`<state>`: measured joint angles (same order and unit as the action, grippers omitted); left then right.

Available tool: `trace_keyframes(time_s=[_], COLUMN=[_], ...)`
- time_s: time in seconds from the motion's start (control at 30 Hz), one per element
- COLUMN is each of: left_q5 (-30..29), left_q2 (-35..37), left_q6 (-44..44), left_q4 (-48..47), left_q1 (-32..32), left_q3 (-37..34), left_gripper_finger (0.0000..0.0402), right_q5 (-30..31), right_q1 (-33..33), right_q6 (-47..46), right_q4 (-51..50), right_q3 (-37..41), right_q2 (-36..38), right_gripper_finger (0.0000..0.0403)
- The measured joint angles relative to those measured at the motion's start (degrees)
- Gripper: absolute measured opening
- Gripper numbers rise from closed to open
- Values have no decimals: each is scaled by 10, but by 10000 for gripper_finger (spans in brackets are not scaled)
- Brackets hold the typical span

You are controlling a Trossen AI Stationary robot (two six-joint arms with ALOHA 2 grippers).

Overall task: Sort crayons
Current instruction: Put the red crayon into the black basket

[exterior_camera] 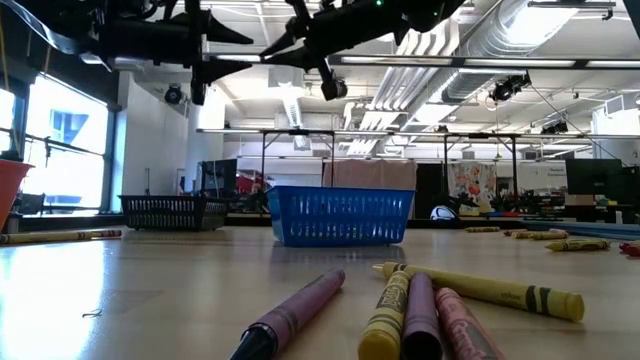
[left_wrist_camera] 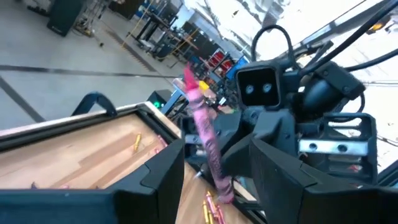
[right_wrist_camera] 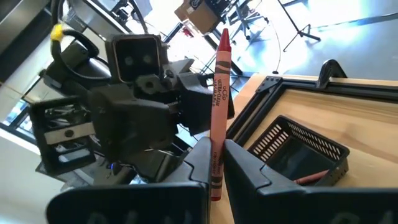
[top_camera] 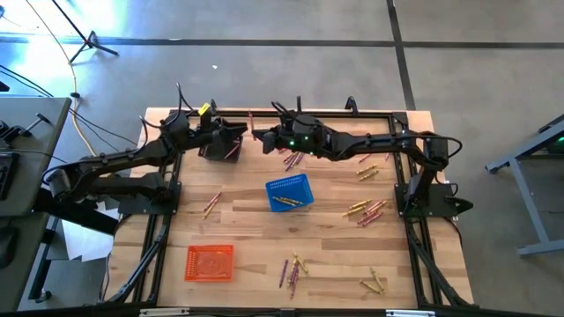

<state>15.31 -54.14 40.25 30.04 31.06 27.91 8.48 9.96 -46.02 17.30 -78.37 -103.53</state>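
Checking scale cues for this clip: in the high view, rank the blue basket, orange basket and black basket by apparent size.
1. Blue basket and orange basket: look about alike.
2. Black basket: looks smallest, but the left arm partly covers it, so this is unsure.

Both dark arms meet over the far middle of the wooden table point(top_camera: 238, 211), blocking passage above the black mesh basket point(top_camera: 221, 143); the blue mesh basket point(top_camera: 290, 193) stands at the table's centre, the orange mesh basket point(top_camera: 210, 262) near the front left; scattered crayons point(top_camera: 367, 211) clutter the right side; bare wood lies between the blue and orange baskets.
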Motion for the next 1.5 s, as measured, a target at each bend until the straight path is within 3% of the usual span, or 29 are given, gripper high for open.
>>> trace_keyframes(time_s=[0.53,0.7,0.93,1.3,1.5], left_q5=[-1,-1,27,40,36], left_q2=[-82,-78,-74,-73,-43], left_q6=[-29,-30,-27,-50,-109], left_q4=[-2,-6,-4,-23,-154], left_q1=[-39,-37,-23,-2,62], left_q3=[69,71,71,71,72], left_gripper_finger=[161,119,15,4,3], right_q5=[0,-1,-6,-17,-41], right_q1=[-14,-15,-16,-10,0], right_q6=[10,14,18,10,9], right_q4=[10,9,6,-14,-47], right_q3=[0,0,-1,-1,0], right_q2=[0,0,1,1,8], right_gripper_finger=[16,16,16,19,51])
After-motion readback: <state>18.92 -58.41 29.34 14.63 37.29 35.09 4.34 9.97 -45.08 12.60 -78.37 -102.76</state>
